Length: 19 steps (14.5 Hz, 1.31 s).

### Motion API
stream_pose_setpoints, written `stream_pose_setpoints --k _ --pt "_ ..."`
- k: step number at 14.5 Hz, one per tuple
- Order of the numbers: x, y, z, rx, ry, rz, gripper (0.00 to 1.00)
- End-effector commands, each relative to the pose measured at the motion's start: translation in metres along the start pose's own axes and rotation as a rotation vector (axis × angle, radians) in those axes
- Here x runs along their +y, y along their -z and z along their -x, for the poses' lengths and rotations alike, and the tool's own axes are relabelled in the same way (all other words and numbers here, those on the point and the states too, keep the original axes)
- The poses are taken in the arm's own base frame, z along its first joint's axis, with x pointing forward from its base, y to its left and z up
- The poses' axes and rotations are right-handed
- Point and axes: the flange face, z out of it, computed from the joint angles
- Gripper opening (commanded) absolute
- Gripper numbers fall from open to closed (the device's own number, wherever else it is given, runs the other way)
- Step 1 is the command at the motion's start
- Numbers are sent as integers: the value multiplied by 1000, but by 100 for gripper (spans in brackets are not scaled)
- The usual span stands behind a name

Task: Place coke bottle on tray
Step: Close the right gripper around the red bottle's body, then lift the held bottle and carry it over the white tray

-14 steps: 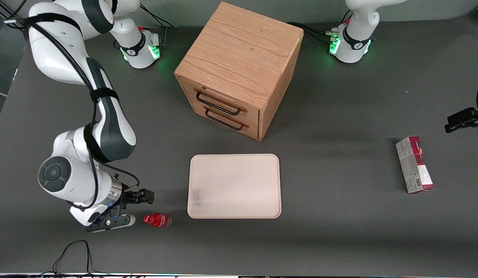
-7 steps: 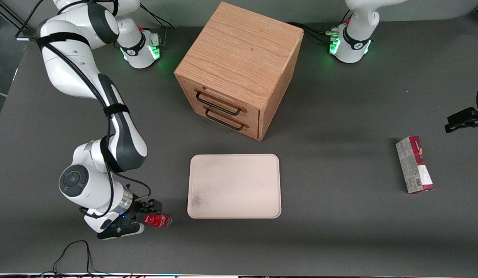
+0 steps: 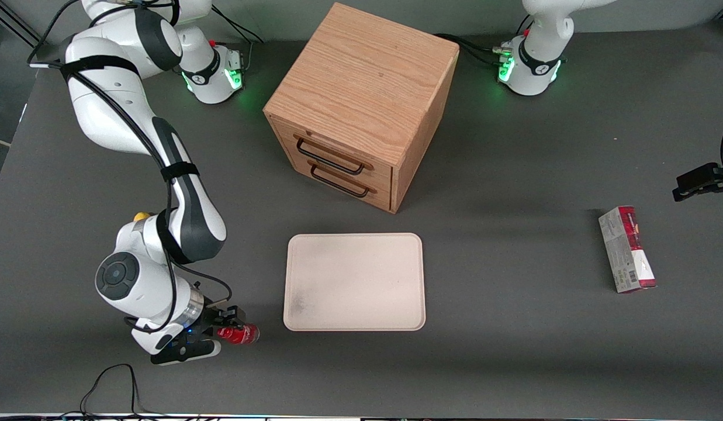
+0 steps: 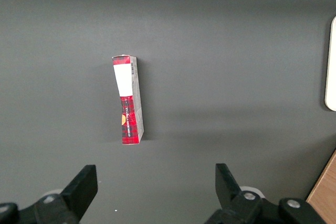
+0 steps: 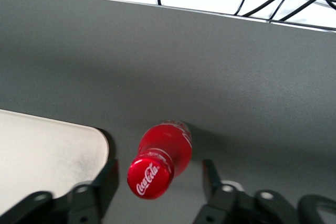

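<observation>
The coke bottle (image 3: 242, 334), small and red with a red cap, lies on its side on the table beside the tray's near corner, toward the working arm's end. Its cap points at my right gripper (image 3: 222, 333). In the right wrist view the gripper (image 5: 159, 179) is open, with one finger (image 5: 107, 181) on each side of the cap and neither touching the bottle (image 5: 170, 142). The cream-white tray (image 3: 354, 236) lies flat in front of the cabinet, with nothing on it. Its rounded corner shows in the right wrist view (image 5: 47, 145).
A wooden two-drawer cabinet (image 3: 361, 105) stands farther from the camera than the tray. A red-and-grey carton (image 3: 627, 248) lies toward the parked arm's end and shows in the left wrist view (image 4: 128, 100). A small yellow lump (image 3: 141, 216) peeks out beside the working arm. A black cable (image 3: 113, 374) lies near the table's front edge.
My right gripper has moved toward the bottle, from beside it to having its open fingers on either side of the cap. The bottle has not moved.
</observation>
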Motion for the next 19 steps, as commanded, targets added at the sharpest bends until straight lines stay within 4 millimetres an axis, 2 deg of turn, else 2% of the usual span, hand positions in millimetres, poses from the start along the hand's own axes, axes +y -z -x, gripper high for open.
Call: stream_pose_setpoints --k 1,3,5,7,10,12,15,16,19 --pt "-4 1 -5 14 5 -1 32" --pt "-4 4 -5 11 4 0 19" --pt "-4 13 -3 -8 23 35 14" --pt "-15 42 0 -43 61 78 14" --pt "-36 112 11 -108 106 114 14" --pt "-60 166 22 -114 147 124 14" --pt "-99 218 30 -93 178 72 14" --pt "-116 230 32 -74 170 42 14" --pt "-163 220 32 -22 112 -51 14"
